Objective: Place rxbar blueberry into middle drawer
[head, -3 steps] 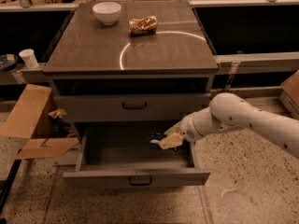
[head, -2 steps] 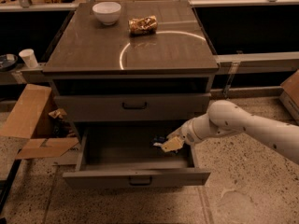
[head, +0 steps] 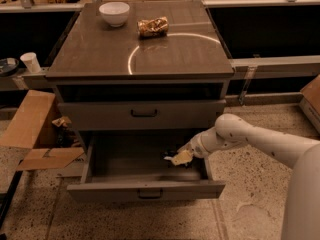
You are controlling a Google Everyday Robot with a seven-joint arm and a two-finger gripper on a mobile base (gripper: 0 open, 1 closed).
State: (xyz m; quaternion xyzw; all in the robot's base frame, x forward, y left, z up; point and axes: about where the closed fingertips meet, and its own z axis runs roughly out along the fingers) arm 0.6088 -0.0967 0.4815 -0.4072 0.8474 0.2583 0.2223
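Speckled flooring [head: 250,204] ringed the cabinet [head: 100,54]; middle drawer [head: 145,189] stood open; our gripper [head: 181,157] hung inside; whether it held the rxbar blueberry, we couldn't tell; release seemingly remained.

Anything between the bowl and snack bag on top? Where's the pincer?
Nothing: the camera view shows bare cabinet top between the white bowl and the golden snack bag. The pincer sits low inside the open middle drawer, at its right side.

On the cabinet [head: 100,49], a bowl [head: 114,13] sits at the back left, with a snack bag [head: 153,26] just right of it. The middle drawer [head: 145,189] juts out at the cabinet's front, under the upper drawer [head: 145,115]. The gripper [head: 175,158] is inside its right part. A cardboard box [head: 30,126] lies left of the cabinet.
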